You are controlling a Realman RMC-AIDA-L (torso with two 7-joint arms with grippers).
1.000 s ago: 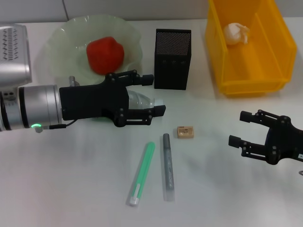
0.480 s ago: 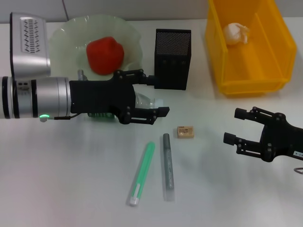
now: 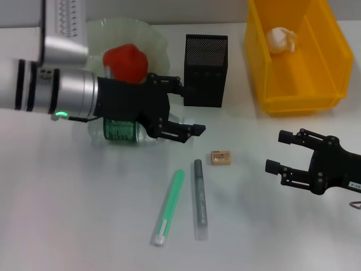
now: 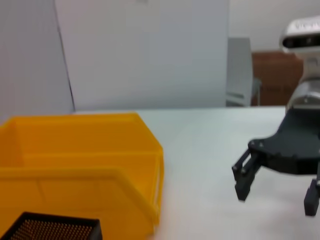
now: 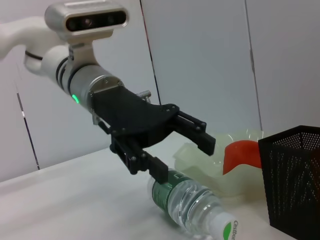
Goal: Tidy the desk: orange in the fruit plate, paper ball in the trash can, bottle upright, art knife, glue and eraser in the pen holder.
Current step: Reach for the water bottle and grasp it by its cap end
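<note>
Two claws are showing in the head view: my left gripper is spreading wide over the lying bottle, my right gripper is hanging open beside the eraser. Orange is sitting in the fruit plate, paper ball in the trash can, pen holder looking empty. Right wrist view: if I close off-centre, I'm risking the round bottle rolling away.

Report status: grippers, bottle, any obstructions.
Left gripper open, hovering above the bottle, not closed on it. Bottle lying on its side beside the fruit plate. Right gripper open, off to the right. Pen holder close behind the left fingers.
</note>
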